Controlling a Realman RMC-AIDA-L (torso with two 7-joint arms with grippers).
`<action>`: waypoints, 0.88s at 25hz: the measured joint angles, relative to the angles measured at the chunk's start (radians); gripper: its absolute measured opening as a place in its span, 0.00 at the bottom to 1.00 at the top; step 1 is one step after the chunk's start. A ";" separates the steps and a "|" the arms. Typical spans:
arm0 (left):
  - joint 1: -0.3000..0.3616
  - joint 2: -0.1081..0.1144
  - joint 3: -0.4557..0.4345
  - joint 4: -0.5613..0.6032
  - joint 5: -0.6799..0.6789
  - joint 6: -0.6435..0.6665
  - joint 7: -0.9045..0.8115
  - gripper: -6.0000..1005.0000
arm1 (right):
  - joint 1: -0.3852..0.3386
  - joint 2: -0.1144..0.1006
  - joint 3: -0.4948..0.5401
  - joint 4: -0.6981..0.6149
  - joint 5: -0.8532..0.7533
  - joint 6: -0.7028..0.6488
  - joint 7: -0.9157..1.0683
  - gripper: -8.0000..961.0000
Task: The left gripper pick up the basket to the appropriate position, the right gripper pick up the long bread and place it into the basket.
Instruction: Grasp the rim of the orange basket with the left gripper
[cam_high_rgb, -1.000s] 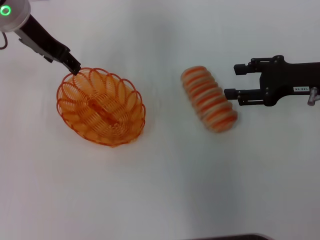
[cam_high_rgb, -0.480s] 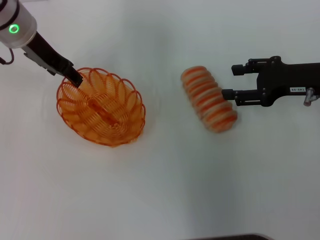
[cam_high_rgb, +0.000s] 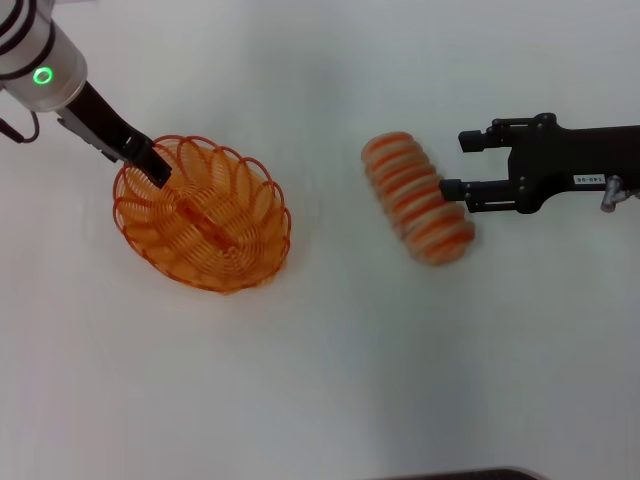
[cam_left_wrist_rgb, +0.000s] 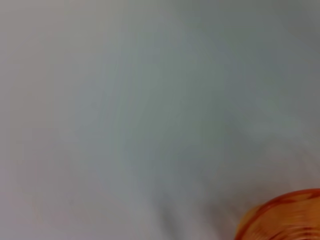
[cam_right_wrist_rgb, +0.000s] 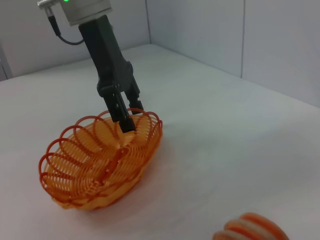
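- Head view: left gripper (cam_high_rgb: 155, 166) at basket (cam_high_rgb: 202, 213) rim, upper left; grip state can't tell.
- Right gripper (cam_high_rgb: 452, 164) spread wide, just right of bread (cam_high_rgb: 417, 197); loaf runs diagonally.

A plain white table (cam_high_rgb: 330, 380) fills the head view from edge to edge, smooth and matte, without markings. At its near edge, a thin dark strip (cam_high_rgb: 460, 474) curves along the bottom of the view; what it is cannot be told. In the right wrist view, pale grey wall panels (cam_right_wrist_rgb: 210, 30) rise behind the tabletop, divided by thin vertical seams and meeting at a corner.
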 joint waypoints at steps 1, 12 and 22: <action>0.000 -0.001 0.001 0.000 0.000 0.000 0.000 0.71 | 0.000 0.000 -0.001 0.000 0.000 0.000 0.000 0.78; 0.003 -0.004 0.009 -0.010 0.000 -0.008 0.008 0.61 | 0.004 -0.001 -0.005 0.012 -0.001 0.016 0.000 0.78; 0.002 -0.005 -0.001 -0.005 -0.002 -0.018 0.022 0.38 | 0.004 -0.001 -0.007 0.018 -0.002 0.031 0.000 0.78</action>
